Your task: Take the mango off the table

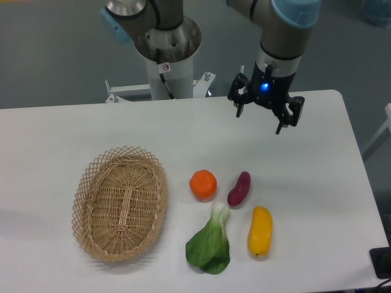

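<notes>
White and round-cornered, the counter (122, 122) fills most of the frame, with a woven basket (120, 203) at lower left. At lower right lies the mango (259, 231) (yellow shading to orange), just beside a leafy green vegetable (210, 244) and below a purple vegetable (239, 188) and an orange (203, 184). Well apart, at upper right, the pincer (261, 117) hangs with fingers spread, holding nothing.

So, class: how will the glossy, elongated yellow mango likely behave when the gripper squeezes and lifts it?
The glossy, elongated yellow mango looks smooth, so it may slip between the fingers of the open gripper. Its rounded, slightly curved body could roll on the white table if nudged. It probably stays rigid.
</notes>
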### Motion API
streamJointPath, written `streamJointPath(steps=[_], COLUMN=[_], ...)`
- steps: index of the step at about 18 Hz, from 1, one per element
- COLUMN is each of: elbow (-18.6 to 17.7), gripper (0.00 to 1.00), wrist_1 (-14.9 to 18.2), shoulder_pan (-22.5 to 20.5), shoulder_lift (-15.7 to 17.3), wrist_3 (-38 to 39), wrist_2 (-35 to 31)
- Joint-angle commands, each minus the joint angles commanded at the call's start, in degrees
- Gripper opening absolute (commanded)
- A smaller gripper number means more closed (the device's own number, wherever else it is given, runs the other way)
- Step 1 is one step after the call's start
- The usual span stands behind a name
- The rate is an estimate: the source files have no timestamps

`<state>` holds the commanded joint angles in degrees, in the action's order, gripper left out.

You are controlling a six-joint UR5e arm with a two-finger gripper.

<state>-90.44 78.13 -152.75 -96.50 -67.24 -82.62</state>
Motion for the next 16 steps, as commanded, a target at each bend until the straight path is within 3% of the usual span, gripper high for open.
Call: streamJointPath(steps=[12, 16], elbow=[-0.44, -0.61], gripper=[1.0, 1.0], wrist_1=[0.18, -4.82], shoulder_pan=[0.79, 3.33], shoulder_lift=[0.0, -2.02], wrist_3=[3.33, 8.95], wrist_2=[0.53, 0.35])
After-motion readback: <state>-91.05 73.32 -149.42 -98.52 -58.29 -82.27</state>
